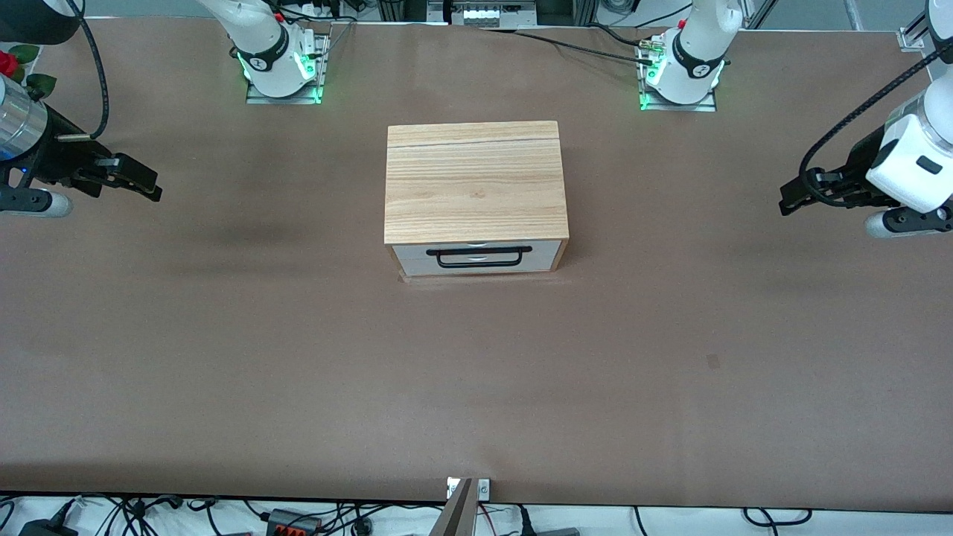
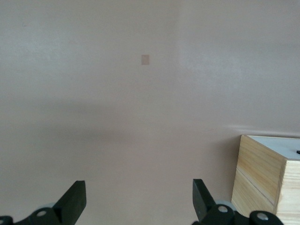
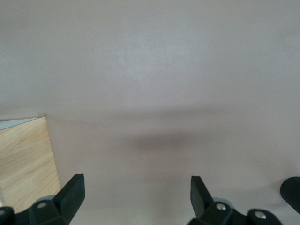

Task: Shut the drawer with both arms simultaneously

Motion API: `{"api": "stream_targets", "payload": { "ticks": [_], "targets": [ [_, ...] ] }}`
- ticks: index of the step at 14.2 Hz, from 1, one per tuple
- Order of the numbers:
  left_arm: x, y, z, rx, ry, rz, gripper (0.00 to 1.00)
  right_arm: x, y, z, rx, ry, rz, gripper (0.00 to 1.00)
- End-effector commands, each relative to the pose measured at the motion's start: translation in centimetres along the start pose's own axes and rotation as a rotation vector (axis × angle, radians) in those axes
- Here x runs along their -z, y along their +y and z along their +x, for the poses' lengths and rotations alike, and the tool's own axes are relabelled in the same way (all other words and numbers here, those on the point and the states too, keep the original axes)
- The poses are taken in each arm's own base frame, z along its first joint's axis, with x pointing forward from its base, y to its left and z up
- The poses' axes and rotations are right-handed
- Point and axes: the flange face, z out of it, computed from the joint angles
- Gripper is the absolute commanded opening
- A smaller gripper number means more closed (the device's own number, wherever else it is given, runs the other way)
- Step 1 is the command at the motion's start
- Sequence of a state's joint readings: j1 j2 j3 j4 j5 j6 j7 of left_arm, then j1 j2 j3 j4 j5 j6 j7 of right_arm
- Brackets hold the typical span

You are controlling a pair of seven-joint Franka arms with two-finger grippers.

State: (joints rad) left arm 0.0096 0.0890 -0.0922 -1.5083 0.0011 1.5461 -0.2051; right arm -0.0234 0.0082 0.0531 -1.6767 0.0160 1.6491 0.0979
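Note:
The light oak-grain box (image 1: pixel 473 182) stands mid-table. The drawer (image 1: pixel 476 257), with a white front panel and a black wire bar handle (image 1: pixel 479 257), sits about flush with the box's front, facing the front camera. My left gripper (image 1: pixel 793 201) is open and empty over the bare table toward the left arm's end, apart from the box. My right gripper (image 1: pixel 149 186) is open and empty over the table toward the right arm's end. The left wrist view shows open fingers (image 2: pixel 75 199) and a box corner (image 2: pixel 262 173). The right wrist view shows open fingers (image 3: pixel 75 190) and a box side (image 3: pixel 26 159).
The brown table (image 1: pixel 298 357) spreads wide around the box. A small tan patch (image 1: pixel 713 362) lies nearer the front camera, toward the left arm's end. Cables (image 1: pixel 134 514) run below the table's front edge. A red flower (image 1: pixel 7 63) shows at the right arm's end.

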Motion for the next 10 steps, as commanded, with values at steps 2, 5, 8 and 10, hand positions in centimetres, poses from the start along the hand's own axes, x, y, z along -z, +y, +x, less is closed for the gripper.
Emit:
{"api": "stream_targets", "payload": {
  "ticks": [2, 5, 8, 10],
  "targets": [
    [-0.01, -0.14, -1.16, -0.024, 0.026, 0.02, 1.0, 0.61, 0.56, -0.04, -0.008, -0.006, -0.01, 1.0],
    [-0.66, -0.36, -0.68, -0.02, 0.013, 0.021, 1.0, 0.44, 0.96, 0.01, -0.019, -0.011, -0.007, 1.0],
    [-0.71, 0.14, -0.78, -0.03, 0.005, 0.022, 1.0, 0.51, 0.12, -0.11, -0.003, -0.009, -0.009, 1.0],
    [-0.72, 0.14, -0.79, -0.03, 0.004, 0.023, 1.0, 0.44, 0.61, -0.02, -0.011, -0.011, -0.007, 1.0]
  ]
}}
